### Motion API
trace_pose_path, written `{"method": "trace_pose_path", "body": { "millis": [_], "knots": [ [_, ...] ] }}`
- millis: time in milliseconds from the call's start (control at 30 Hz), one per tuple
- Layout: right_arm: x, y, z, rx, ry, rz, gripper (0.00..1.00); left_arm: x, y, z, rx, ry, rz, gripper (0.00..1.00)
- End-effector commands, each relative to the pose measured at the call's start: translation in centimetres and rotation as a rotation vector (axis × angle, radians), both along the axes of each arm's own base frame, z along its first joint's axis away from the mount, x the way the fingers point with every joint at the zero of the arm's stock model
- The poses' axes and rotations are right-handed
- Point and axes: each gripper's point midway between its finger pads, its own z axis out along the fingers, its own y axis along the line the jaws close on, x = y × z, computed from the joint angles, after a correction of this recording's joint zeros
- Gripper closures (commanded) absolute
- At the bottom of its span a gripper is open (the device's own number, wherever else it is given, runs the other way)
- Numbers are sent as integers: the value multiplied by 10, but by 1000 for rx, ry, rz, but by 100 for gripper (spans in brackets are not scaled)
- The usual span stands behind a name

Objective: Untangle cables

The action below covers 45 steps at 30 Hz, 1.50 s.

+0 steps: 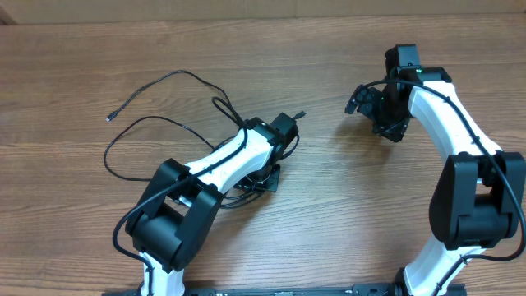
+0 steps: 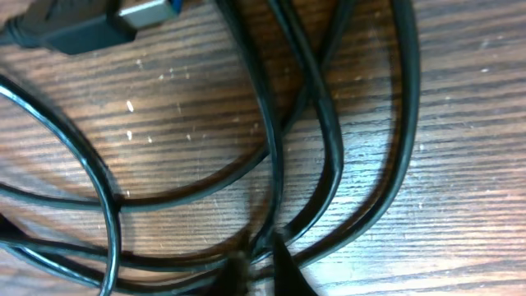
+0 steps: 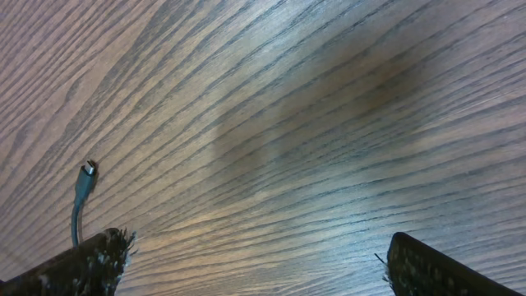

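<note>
On the wooden bench, left of centre, lie the cables: thin black cords in loose, overlapping loops. One cord runs out to a small plug end at the far left. A wide loop swings toward the left edge, and the remaining strands gather beneath the left arm. The left end effector is lowered onto this gathered part and is largely hidden in the overhead view by its own arm.

In the left wrist view the left end effector is closed. Its fingertips meet at the lower edge of the frame, pinching a strand of the cables where several strands converge. From the pinch, several strands fan upward across the wood grain, crossing one another. A USB plug with a black body and a silver, blue-lined tip lies at the upper left, apart from the fingertips.

The right arm stands at the right side of the bench, well apart from the cable loops. The right end effector is open and holds nothing. In the right wrist view the right end effector shows its two fingers spread wide at the lower corners, above the bench surface. Near the left-hand finger in that view lies a single cable end with a small plug; its cord passes out of sight behind that finger.
</note>
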Motion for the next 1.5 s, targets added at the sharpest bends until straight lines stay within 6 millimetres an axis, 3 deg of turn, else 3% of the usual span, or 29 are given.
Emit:
{"method": "trace_pose_path", "body": {
  "millis": [0,167,400,533,567,700,733,800,900,967,1233,1400,1467],
  "knots": [
    [3,-1,2,-6,-12,1,0,-1,2,-4,6,7,8,96],
    [3,-1,2,-6,-12,0,0,3,5,6,7,-18,12,96],
    [3,-1,2,-5,-12,0,0,25,11,59,-21,-203,31,96],
    [3,-1,2,-6,-12,0,0,24,15,71,-35,-220,25,96],
    [3,-1,2,-5,-12,0,0,23,16,71,-29,-210,13,96],
    [3,-1,2,-6,-12,0,0,15,14,59,-38,-158,-51,68],
    [3,-1,2,-5,-12,0,0,13,11,54,-50,-143,-64,65],
    [3,-1,2,-5,-12,0,0,11,5,45,-77,-115,-101,66],
    [3,-1,2,-6,-12,0,0,13,4,32,-67,-99,-127,83],
    [3,-1,2,-6,-12,0,0,14,3,22,-58,-84,-127,88],
    [3,-1,2,-5,-12,0,0,5,10,-11,-1,8,-127,87],
    [3,-1,2,-6,-12,0,0,5,10,-12,0,11,-127,81],
    [3,-1,2,-6,-12,0,0,4,10,-12,1,12,-127,84]
  ]
}}
